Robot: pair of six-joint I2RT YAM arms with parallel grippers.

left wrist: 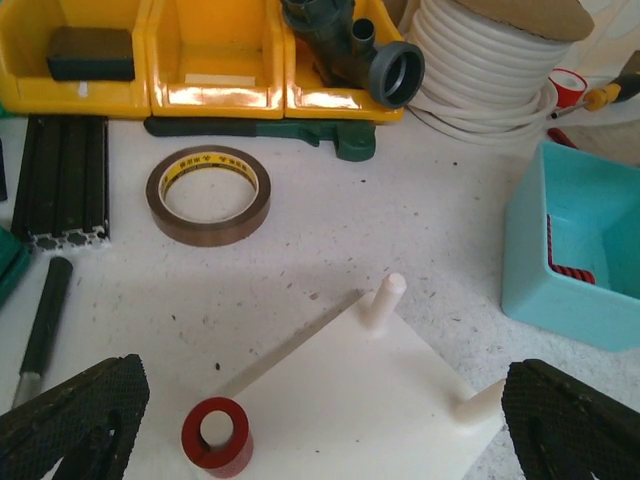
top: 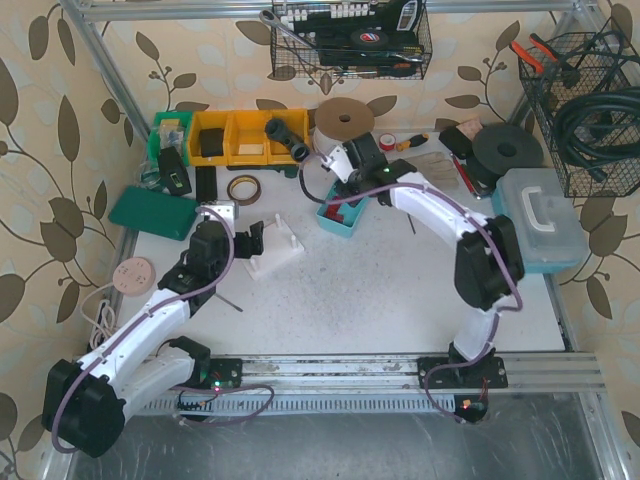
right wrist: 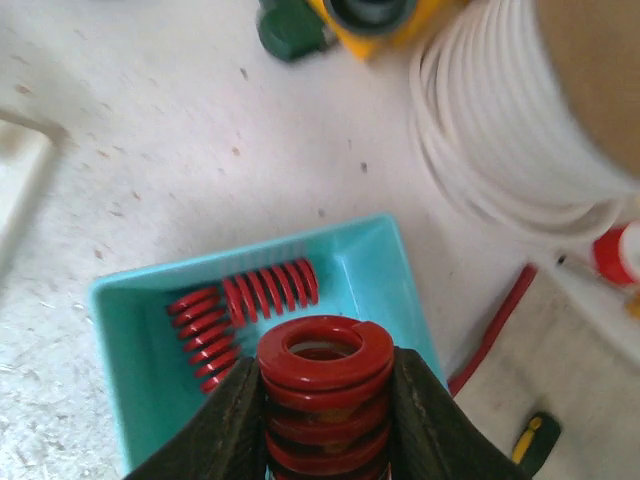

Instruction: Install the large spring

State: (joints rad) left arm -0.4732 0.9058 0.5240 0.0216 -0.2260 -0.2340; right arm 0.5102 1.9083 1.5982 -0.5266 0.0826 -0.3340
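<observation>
The right pincer (right wrist: 328,405) grips the large spring (right wrist: 322,365) upright, just above the teal tray (right wrist: 130,340), where two smaller springs (right wrist: 270,290) lie. Left of the tray, the left pincer (left wrist: 320,430) gapes wide over the white peg block (left wrist: 360,380) on the bench (left wrist: 330,230). A short red sleeve (left wrist: 216,437) sits on the block.

Bare table (top: 380,290) is lying open between the base (left wrist: 350,390) and the tray (left wrist: 560,290). The left gripper (left wrist: 320,425) is hovering above the base, its spread fingers (left wrist: 75,420) clear of both sides; a tape roll (left wrist: 208,195) and bins (left wrist: 215,50) are closing off the far side. The right gripper (right wrist: 325,395), clamping a spring (right wrist: 322,350), is hanging over the tray.
</observation>
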